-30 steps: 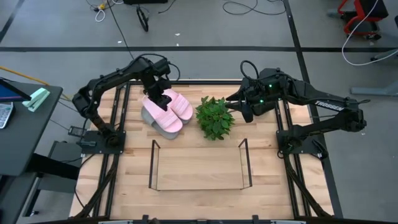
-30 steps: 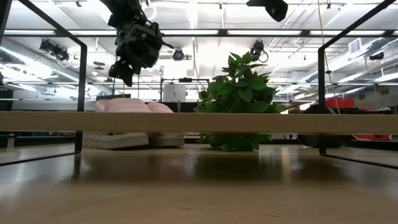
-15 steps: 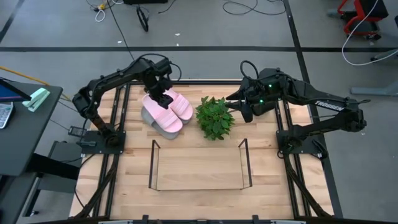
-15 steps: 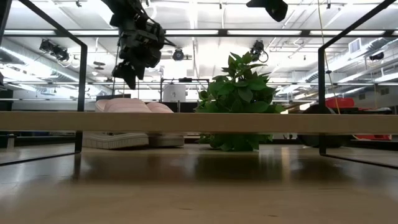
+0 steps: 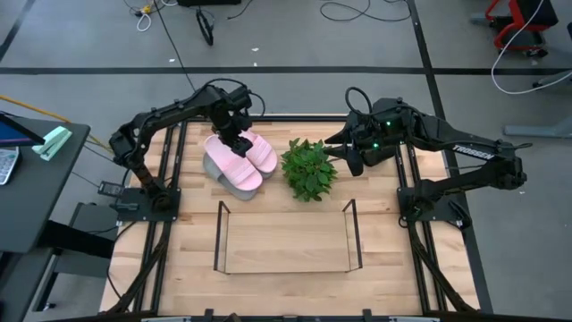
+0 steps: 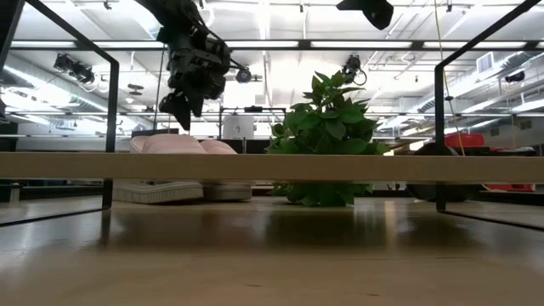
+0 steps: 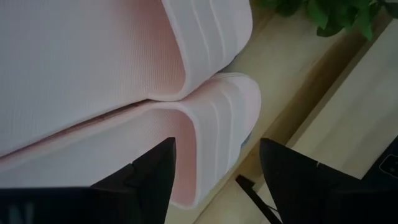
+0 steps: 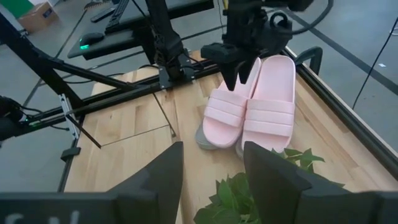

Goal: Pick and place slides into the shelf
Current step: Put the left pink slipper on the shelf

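Pale pink open-toe slide sandals (image 5: pixel 241 154) lie side by side at the far left part of the light wooden slatted table (image 5: pixel 286 268), their ribbed wide straps touching along the inner edge. They seem to rest on top of a grey sandal (image 5: pixel 217 172) — only a grey sole edge shows beneath them in the high view, so how many lie under there cannot be told. Just to their right stands a green leafy potted plant (image 5: pixel 309 167). The low rectangular shelf of thin dark metal rods (image 5: pixel 288 236) sits nearer the front of the table, well apart from the sandals, with nothing on it.

The left gripper (image 5: pixel 234 136) hangs directly above the pink pair, its two dark fingers (image 7: pixel 292 180) spread apart and pointing down over the straps — in the low view it is clear of them, not touching. The right gripper (image 5: pixel 350 159) hovers just beside the plant on its right side, raised off the table, with its fingers (image 8: pixel 273 177) likewise parted and holding nothing.
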Robot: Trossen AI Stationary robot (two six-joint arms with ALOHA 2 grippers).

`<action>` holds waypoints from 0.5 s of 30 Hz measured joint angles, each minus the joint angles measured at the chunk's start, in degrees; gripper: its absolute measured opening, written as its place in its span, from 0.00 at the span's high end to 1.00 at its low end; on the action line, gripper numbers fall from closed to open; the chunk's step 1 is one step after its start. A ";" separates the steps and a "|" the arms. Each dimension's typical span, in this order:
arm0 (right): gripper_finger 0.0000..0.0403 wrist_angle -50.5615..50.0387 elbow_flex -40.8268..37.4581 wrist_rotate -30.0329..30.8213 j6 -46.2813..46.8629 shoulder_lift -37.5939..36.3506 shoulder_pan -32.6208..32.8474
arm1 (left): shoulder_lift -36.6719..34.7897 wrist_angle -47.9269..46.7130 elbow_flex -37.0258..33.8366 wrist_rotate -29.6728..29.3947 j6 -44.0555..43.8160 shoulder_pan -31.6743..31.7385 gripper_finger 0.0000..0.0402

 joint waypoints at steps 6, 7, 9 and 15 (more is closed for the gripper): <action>0.57 -0.14 0.00 0.92 0.00 0.00 0.00 | 2.28 -0.30 -0.01 -0.27 0.17 -1.01 0.41; 0.57 -0.21 0.00 0.91 0.00 0.00 0.00 | 2.60 -0.33 0.00 -0.29 0.18 -1.22 0.41; 0.57 -0.50 0.00 0.92 0.00 0.01 -0.02 | 3.07 -0.42 -0.02 -0.42 0.18 -1.62 0.42; 0.57 -0.57 0.00 1.06 0.02 0.02 -0.02 | 3.40 0.07 -0.02 -0.66 0.20 -2.74 0.42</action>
